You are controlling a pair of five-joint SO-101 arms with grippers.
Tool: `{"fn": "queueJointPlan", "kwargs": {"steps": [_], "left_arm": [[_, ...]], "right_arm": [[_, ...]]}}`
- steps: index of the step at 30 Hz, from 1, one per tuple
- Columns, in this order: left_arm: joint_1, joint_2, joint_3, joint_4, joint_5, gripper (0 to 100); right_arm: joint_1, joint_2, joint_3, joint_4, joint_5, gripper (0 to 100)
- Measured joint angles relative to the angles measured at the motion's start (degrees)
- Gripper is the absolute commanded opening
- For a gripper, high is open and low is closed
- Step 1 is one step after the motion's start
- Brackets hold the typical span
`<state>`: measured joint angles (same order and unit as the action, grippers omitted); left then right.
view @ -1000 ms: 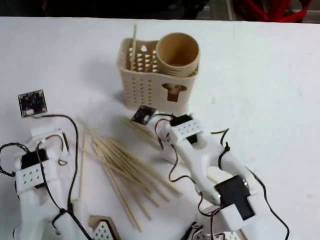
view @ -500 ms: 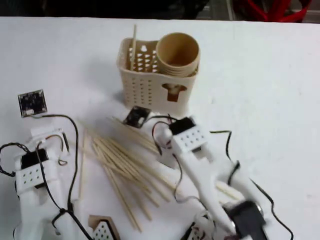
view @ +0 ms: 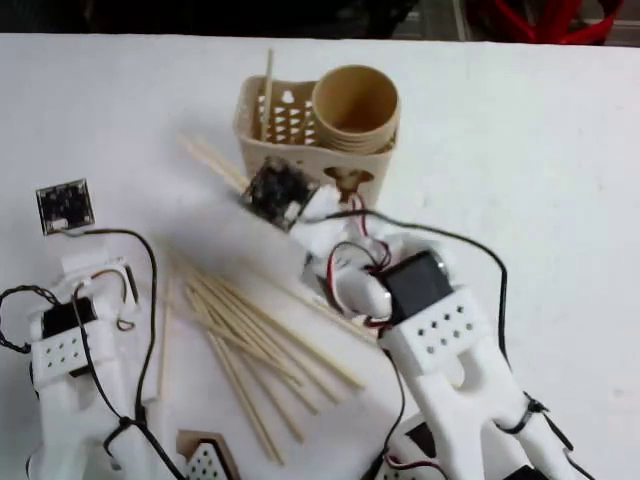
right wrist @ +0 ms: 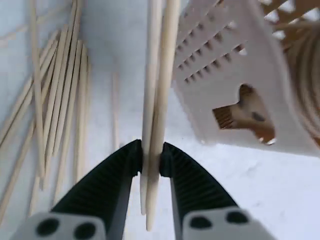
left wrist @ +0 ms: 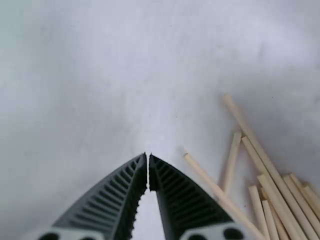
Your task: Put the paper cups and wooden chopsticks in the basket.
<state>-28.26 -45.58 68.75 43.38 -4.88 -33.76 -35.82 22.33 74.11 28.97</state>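
Wooden chopsticks, a pair, are pinched in the right claw by the near-left corner of the basket. Stacked paper cups sit in its right side. A loose pile lies on the bench. The left claw, closed and empty, hovers left of that pile.

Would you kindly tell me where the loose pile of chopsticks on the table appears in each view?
High view: the chopstick pile lies between the arms, nearer than the basket.
Left wrist view: beside the shut left gripper, untouched.
Right wrist view: beside the right gripper with its held chopsticks, opposite the basket.
Shared landmark: the white table.
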Motion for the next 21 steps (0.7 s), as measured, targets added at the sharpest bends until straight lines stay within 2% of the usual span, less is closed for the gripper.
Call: {"fn": "queueJointPlan", "kwargs": {"steps": [5,12,21], "left_arm": [[0.00,0.00,0.00,0.00,0.00,3],[0.00,0.00,0.00,0.00,0.00,3],[0.00,0.00,0.00,0.00,0.00,3]], "right_arm": [[0.00,0.00,-4.92,-8.26,-2.90,1.9],[0.09,0.62,-5.19,-26.11,-6.42,1.9],[0.00,14.15,-5.19,-49.14,-6.68,1.9]]}}
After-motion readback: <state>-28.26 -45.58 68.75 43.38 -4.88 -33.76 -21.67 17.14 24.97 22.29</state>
